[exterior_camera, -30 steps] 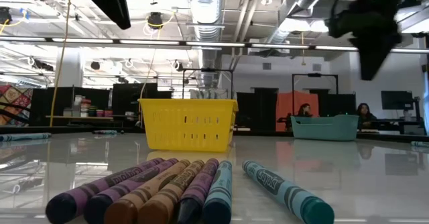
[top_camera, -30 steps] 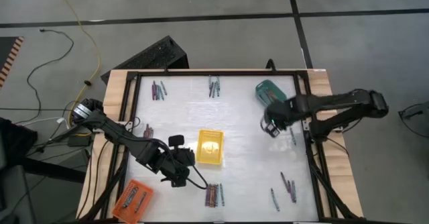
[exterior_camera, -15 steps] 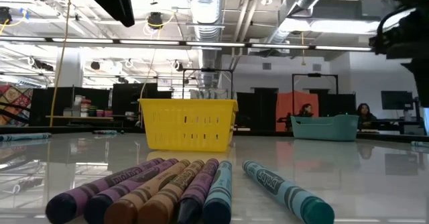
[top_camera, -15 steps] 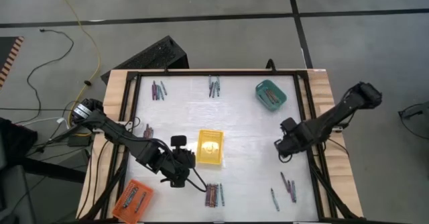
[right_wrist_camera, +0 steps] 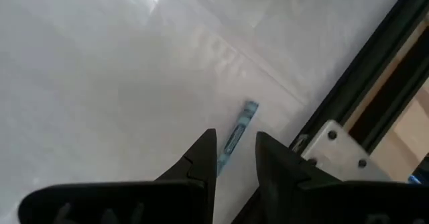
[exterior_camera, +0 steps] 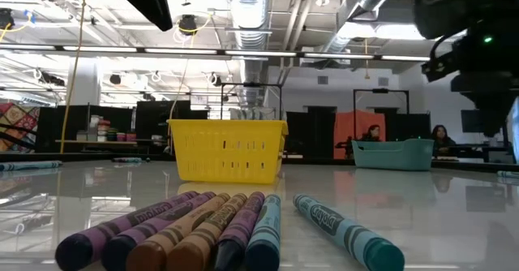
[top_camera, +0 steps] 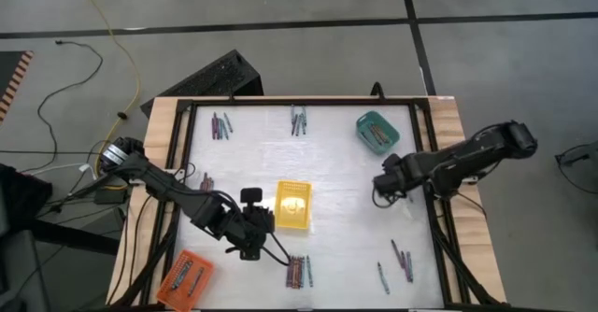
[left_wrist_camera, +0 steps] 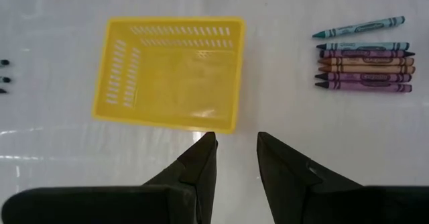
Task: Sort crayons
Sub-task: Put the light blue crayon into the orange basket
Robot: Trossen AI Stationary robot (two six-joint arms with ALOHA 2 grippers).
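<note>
We see the left gripper (top_camera: 254,247) hovering near the table's (top_camera: 346,228) front edge, between the yellow tray (top_camera: 292,205) and a row of crayons (top_camera: 298,271), fingers (left_wrist_camera: 201,158) parted a little with nothing between them. Right gripper (top_camera: 381,183) sits over the table's right side just in front of the teal tray (top_camera: 377,132), fingers (right_wrist_camera: 203,153) also slightly apart and empty, a lone blue crayon (right_wrist_camera: 236,136) lying just past the tips by the black frame (right_wrist_camera: 365,76). More crayon groups lie along the far edge (top_camera: 221,124) and in the front right corner (top_camera: 402,259), and the orange tray (top_camera: 186,276) at the front left corner holds a few.
</note>
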